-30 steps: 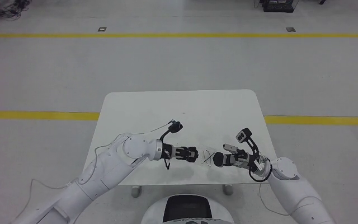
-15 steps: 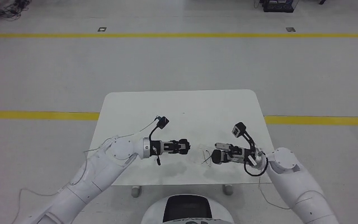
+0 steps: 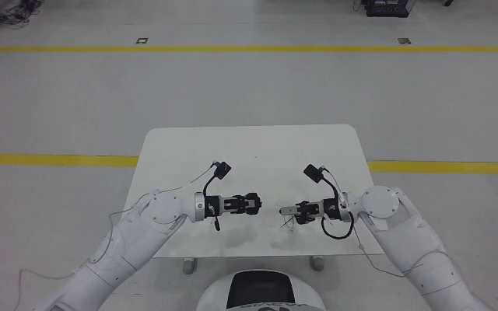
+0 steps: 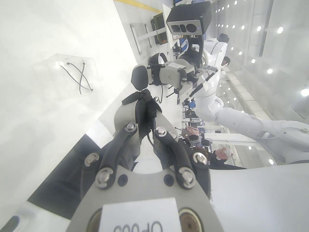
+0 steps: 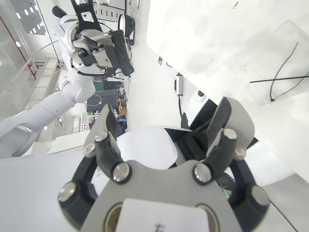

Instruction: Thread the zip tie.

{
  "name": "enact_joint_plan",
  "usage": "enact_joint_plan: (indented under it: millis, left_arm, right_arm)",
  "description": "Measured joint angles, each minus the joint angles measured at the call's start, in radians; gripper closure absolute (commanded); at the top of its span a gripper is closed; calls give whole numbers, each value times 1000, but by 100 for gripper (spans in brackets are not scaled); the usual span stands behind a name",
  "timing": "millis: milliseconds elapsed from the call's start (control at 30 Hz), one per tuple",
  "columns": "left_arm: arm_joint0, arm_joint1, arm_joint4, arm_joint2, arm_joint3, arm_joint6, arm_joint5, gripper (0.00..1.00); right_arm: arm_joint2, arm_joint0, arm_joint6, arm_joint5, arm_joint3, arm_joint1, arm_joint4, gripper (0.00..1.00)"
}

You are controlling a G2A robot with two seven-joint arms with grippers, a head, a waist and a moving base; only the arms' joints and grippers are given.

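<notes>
- Left gripper in the foreground, fingers pressed together at the dark tips, nothing visible between them, high over the white table.
- Two black zip ties, crossed over each other, inside a clear tray on the table, apart from both grippers.
- Right gripper opposite, just beyond the left one's tips, with a dark wrist camera on a black bracket.
- Yellow floor line far past the table edge.
</notes>
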State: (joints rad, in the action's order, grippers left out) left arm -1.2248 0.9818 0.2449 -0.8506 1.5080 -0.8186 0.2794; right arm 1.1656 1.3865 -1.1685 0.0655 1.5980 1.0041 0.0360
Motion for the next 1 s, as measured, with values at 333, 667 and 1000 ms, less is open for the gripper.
enact_joint_plan:
  millis: [333, 667, 1000]
  left_arm:
    - [0, 0, 0, 0, 0, 0, 0, 100]
    - [0, 0, 0, 0, 0, 0, 0, 100]
    - [-15, -1, -6, 0, 9, 32, -13, 100]
  right_arm:
    - [-32, -35, 88, -269, 95, -2, -178, 0]
    - [-95, -87, 148, -405, -46, 49, -319, 0]
    - [-78, -88, 143, -406, -65, 90, -364, 0]
